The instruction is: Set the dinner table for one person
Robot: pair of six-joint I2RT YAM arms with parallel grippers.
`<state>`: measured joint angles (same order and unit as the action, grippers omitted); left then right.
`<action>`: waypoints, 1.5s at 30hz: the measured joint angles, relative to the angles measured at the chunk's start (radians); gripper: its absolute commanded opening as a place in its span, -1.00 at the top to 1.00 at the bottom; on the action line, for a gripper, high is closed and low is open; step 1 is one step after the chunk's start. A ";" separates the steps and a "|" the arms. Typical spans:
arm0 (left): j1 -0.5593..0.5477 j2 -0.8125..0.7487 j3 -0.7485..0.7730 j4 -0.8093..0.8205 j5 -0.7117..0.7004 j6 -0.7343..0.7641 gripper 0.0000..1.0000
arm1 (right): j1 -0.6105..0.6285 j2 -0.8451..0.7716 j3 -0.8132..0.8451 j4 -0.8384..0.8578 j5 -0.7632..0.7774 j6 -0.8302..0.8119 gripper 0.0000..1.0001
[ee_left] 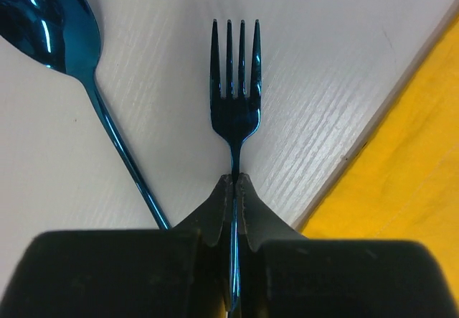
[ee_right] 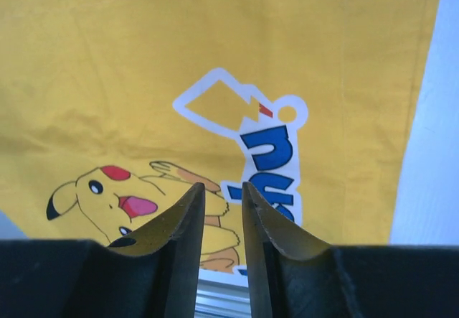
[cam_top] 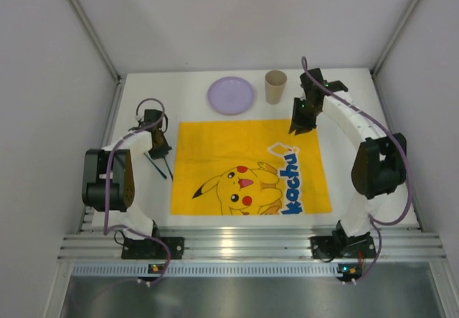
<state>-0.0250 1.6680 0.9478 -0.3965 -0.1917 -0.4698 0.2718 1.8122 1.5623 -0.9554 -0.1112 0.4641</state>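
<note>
On the white dinner table (cam_top: pixel 188 88) lies a yellow cartoon-printed mat (cam_top: pixel 215 146). Left of the mat, my left gripper (ee_left: pixel 235 178) is shut on the handle of a shiny blue fork (ee_left: pixel 234 103), whose tines point away over the table. A matching blue spoon (ee_left: pixel 50 24) lies just left of the fork. A lilac plate (cam_top: pixel 231 95) and a beige cup (cam_top: pixel 275 86) stand behind the mat. My right gripper (ee_right: pixel 223 189) hangs above the mat's far right part (ee_right: pixel 107 67). Its jaws are slightly open with nothing between them.
The mat's yellow edge (ee_left: pixel 409 160) runs close to the right of the fork. White walls enclose the table on three sides. An aluminium rail (cam_top: pixel 244 246) carrying both arm bases runs along the near edge.
</note>
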 measured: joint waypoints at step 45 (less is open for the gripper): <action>-0.357 -0.044 0.044 -0.089 -0.046 -0.062 -0.51 | -0.014 -0.635 -0.540 -0.108 0.076 -0.081 -0.13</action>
<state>-0.3817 1.6238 0.9920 -0.4850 -0.2379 -0.5320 0.2573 1.1770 1.0225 -1.0630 -0.0357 0.3832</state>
